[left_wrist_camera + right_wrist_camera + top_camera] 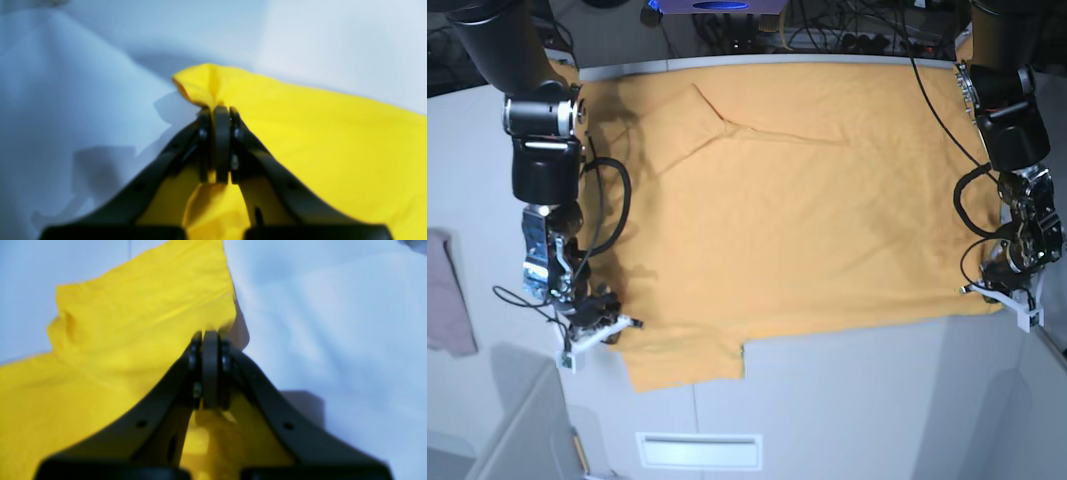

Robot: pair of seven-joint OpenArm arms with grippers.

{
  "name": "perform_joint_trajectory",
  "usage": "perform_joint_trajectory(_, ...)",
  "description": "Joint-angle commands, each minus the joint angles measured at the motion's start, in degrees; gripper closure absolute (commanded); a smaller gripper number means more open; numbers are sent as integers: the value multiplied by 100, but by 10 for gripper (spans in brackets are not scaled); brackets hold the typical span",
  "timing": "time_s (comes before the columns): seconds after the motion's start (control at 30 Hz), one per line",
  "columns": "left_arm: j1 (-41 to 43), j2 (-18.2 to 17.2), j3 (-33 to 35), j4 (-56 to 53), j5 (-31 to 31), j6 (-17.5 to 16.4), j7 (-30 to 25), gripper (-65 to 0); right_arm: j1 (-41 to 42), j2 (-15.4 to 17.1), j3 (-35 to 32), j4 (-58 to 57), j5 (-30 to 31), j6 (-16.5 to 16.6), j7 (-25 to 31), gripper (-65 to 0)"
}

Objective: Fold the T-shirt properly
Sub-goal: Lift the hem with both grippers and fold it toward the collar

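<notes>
Orange-yellow cotton, the T-shirt (797,210) lies spread flat across the pale table (847,400), covering most of its far half, near hem running along the middle of the surface.

Left gripper (218,111): jaws together, pinching a small puckered peak of the shirt's edge; cloth bunches above the tips and hangs between the arms of the gripper. In the base view it sits at the shirt's near corner on that view's right (1012,300).

Right gripper (210,336): jaws together on the fabric edge, yellow cloth showing behind and beneath the tips. In the base view it is at the near corner on that view's left (592,325), just beside a sleeve flap that sticks out toward the camera.

Step in hand, as I judge it: both near corners are gripped, the first fold not yet made. The next move calls for lifting both corners together, level and evenly paced, and carrying them over toward the far edge; uneven height would skew the crease, and the thin pinch on the left could slip.

Orientation: long axis runs left-right across the base view. A sleeve seam shows at far left, so the shoulders seem to point toward that view's left; collar not clearly visible.

A small pinkish cloth (447,295) hangs off to the side, well apart.
</notes>
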Motion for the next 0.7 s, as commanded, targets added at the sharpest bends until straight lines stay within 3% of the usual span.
perform_joint_trajectory(0.0, -90, -131, -90, 248, -46, -4, -59, 0, 127, 56, 21, 255, 41, 24, 132, 0)
perform_joint_trajectory(0.17, 244, -131, -318, 696, -55, -242, 72, 0, -233, 56, 21, 800, 59, 24, 123, 0)
perform_joint_trajectory(0.33, 578, -140, -441, 1004, -55, -250, 81, 0, -462, 56, 30, 1081, 67, 24, 97, 0)
perform_joint_trajectory(0.5, 921, -148, -468, 1329, -55, -250, 81, 0, -673, 56, 30, 1591, 67, 24, -386, 0)
perform_joint_trajectory(0.67, 1238, -131, -468, 1593, -64, -250, 81, 0, -927, 56, 30, 2031, 67, 24, -474, 0)
